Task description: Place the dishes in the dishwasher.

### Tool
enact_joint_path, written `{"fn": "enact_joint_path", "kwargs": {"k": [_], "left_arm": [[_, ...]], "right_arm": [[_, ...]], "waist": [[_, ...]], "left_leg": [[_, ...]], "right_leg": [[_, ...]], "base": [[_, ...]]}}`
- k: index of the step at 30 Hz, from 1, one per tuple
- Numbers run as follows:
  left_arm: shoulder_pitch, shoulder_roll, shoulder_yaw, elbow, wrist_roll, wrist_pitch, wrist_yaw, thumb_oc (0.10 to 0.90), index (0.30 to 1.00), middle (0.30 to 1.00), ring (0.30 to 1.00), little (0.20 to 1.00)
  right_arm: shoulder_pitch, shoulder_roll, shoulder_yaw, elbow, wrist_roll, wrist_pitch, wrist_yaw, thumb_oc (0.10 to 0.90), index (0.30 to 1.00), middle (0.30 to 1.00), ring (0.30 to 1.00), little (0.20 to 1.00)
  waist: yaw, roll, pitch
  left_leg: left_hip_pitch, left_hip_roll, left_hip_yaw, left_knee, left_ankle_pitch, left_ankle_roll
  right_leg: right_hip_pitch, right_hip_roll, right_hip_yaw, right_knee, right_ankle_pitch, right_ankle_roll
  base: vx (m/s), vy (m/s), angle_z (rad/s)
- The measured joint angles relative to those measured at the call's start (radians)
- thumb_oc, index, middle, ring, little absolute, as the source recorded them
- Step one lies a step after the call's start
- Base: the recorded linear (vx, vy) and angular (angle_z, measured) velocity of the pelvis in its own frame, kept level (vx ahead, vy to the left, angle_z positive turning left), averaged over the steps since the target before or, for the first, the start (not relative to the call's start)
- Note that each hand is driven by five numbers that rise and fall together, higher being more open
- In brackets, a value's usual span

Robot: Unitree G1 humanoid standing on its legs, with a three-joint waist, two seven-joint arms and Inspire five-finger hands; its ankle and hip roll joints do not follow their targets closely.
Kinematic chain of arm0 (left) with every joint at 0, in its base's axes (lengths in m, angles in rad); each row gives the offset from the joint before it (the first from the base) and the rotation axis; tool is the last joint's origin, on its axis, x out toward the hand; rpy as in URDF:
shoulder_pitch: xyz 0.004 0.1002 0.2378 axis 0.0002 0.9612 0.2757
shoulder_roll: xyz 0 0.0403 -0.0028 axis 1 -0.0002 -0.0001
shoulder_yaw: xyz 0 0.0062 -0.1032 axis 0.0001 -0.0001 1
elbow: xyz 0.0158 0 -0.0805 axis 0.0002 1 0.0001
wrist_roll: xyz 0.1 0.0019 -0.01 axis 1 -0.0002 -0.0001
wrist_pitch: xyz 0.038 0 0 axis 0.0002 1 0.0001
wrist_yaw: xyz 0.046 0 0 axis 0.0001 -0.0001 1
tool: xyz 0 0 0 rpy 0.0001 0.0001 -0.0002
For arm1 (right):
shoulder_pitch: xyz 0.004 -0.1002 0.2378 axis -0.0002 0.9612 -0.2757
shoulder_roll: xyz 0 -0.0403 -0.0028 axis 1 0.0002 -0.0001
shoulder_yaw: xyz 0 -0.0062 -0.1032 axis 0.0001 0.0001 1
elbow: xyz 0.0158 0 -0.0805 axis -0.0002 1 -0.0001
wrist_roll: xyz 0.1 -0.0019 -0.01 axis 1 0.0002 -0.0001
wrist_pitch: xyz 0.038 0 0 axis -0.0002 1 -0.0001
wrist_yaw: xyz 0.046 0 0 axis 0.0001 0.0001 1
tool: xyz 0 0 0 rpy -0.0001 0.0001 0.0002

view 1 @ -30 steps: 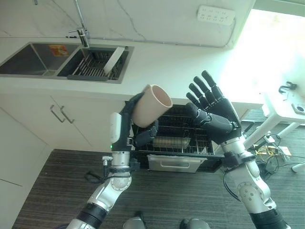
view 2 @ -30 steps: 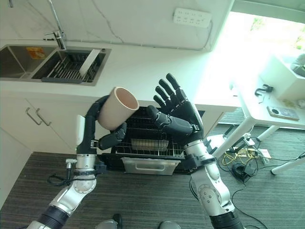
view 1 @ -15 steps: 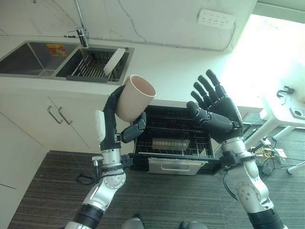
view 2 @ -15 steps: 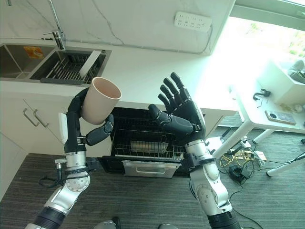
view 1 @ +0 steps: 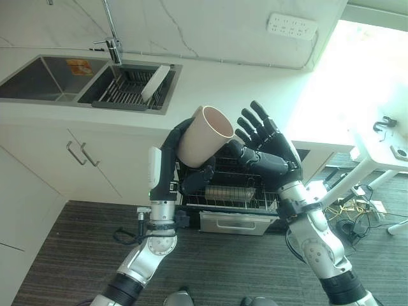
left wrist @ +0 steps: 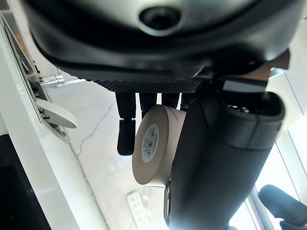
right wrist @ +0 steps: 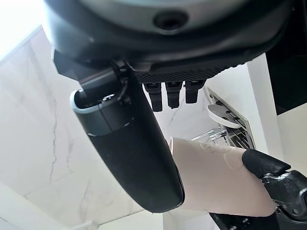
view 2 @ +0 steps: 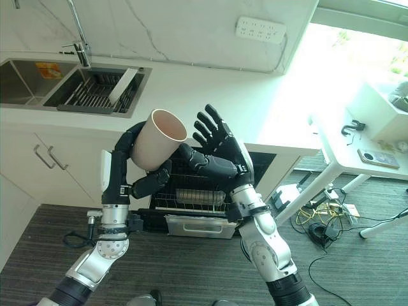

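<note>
Hard daylight floods in from the right, blowing out the surface (view 1: 331,95) there to white glare; the dishwasher (view 1: 245,185) cavity sits in deep shadow.

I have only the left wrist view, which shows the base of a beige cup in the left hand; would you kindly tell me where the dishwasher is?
Observer: The open black dishwasher is below the beige round cup, which the left hand holds up in front of the white counter; the dishwasher's wire rack is exposed.
Operator: Thank you. Which way does the cup's mouth face?
Observer: Upward, tilted toward the right hand.
Operator: Is that hand holding anything?
Observer: No. Its fingers are spread open close beside the cup's rim, though I cannot tell whether its thumb touches the cup.
</note>
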Motion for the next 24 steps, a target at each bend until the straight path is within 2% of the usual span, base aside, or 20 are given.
{"fn": "enact_joint_path", "kwargs": {"k": [8,14,18,20,24], "left_arm": [[-0.001,-0.001,-0.011,0.000,-0.038,0.001,-0.015,0.400,0.300,0.300,0.300,0.300],[-0.001,0.000,-0.011,0.000,-0.040,0.005,-0.016,0.400,0.300,0.300,0.300,0.300],[-0.001,0.000,-0.023,0.000,-0.048,0.006,-0.037,0.400,0.300,0.300,0.300,0.300],[-0.001,-0.002,-0.059,-0.001,-0.071,0.005,-0.068,0.400,0.300,0.300,0.300,0.300],[-0.002,0.000,-0.074,-0.005,-0.078,0.004,-0.078,0.400,0.300,0.300,0.300,0.300]], "right_arm": [[-0.016,0.002,0.013,0.024,0.001,0.009,-0.024,0.800,0.900,0.900,0.900,0.900],[-0.018,0.002,0.030,0.027,0.001,0.013,-0.024,0.800,0.900,0.900,0.900,0.900],[-0.022,0.002,0.086,0.027,-0.001,0.044,-0.021,0.800,0.900,0.900,0.900,0.900],[-0.024,0.011,0.120,0.027,-0.001,0.060,-0.018,0.800,0.900,0.900,0.900,0.900],[-0.028,0.022,0.126,0.029,-0.001,0.074,-0.021,0.800,0.900,0.900,0.900,0.900]], "waist": [[0.001,0.013,-0.008],[0.001,0.014,-0.008],[0.002,0.015,-0.009],[0.012,0.017,-0.011],[0.024,0.018,-0.011]], "left_leg": [[0.000,-0.001,-0.002,0.000,0.000,0.000],[-0.001,-0.001,-0.005,0.001,0.001,-0.001],[-0.003,-0.002,-0.008,0.001,0.002,-0.001],[-0.006,-0.003,-0.009,0.002,0.002,-0.001],[-0.006,-0.003,-0.010,0.000,0.002,-0.001]], "right_leg": [[0.000,0.000,-0.001,0.001,0.000,0.000],[0.000,0.000,-0.001,0.003,0.000,0.000],[0.000,0.000,-0.002,0.004,0.000,-0.001],[-0.001,0.000,-0.004,0.004,0.000,-0.001],[-0.001,-0.001,-0.004,0.005,-0.001,-0.001]], "base": [[0.00,-0.001,0.00],[0.00,0.000,0.00],[-0.01,0.003,0.00],[0.00,0.000,0.00],[0.00,0.000,0.00]]}}
